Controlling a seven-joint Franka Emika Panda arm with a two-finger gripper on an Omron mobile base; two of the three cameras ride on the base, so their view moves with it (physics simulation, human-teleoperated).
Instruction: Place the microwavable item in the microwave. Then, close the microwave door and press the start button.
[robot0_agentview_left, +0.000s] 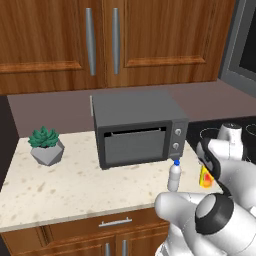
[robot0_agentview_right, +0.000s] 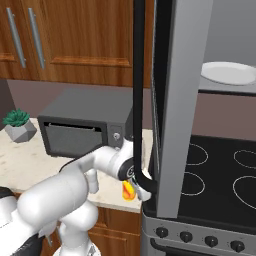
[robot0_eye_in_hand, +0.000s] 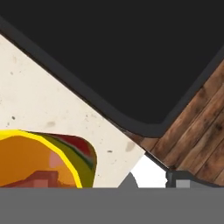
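Observation:
The microwavable item, a small yellow cup (robot0_agentview_left: 204, 178) with a red-orange mark, stands on the counter's right end by the stove; it also shows as the yellow cup (robot0_agentview_right: 128, 190) and, at the hand view's lower left, the cup's top (robot0_eye_in_hand: 43, 162). My gripper (robot0_agentview_left: 211, 170) hangs just above and beside the cup toward the stove, open, with nothing between its fingers. Above the stove, the microwave (robot0_agentview_right: 225, 45) has its microwave door (robot0_agentview_right: 175, 100) swung wide open, the dark handle (robot0_agentview_right: 139, 75) facing me. A white plate (robot0_agentview_right: 227, 73) lies inside.
A clear bottle with a blue cap (robot0_agentview_left: 173, 176) stands just left of the cup. Behind it sits a dark grey toaster oven (robot0_agentview_left: 137, 127). A potted plant (robot0_agentview_left: 46, 145) is at the counter's left. The black stovetop (robot0_agentview_right: 220, 170) lies to the right.

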